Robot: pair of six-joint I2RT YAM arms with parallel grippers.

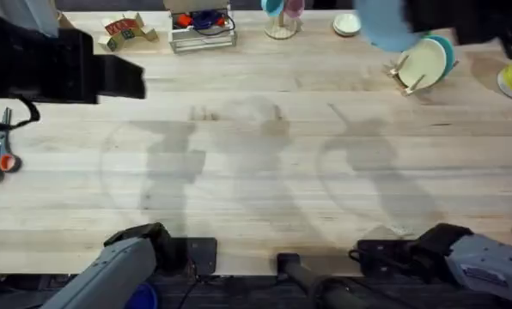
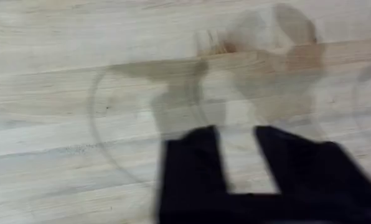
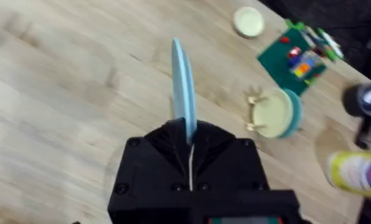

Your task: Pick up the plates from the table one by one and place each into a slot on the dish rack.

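Plate in pale blue stands on edge, pinched in my right hand, carried above the worktop toward the rack, where a cream and a teal plate already sit. Next I must line its rim with a free slot. My left hand hangs parted, empty.

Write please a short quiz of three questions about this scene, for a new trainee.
1. True or false: the right gripper is shut on the pale blue plate.
2. How many plates already stand in the dish rack? A) none B) two C) four
3. The left gripper hangs over the bare ____, its fingers open.

Key:
1. True; the plate is held edge-on.
2. B; a cream plate and a teal plate behind it.
3. table
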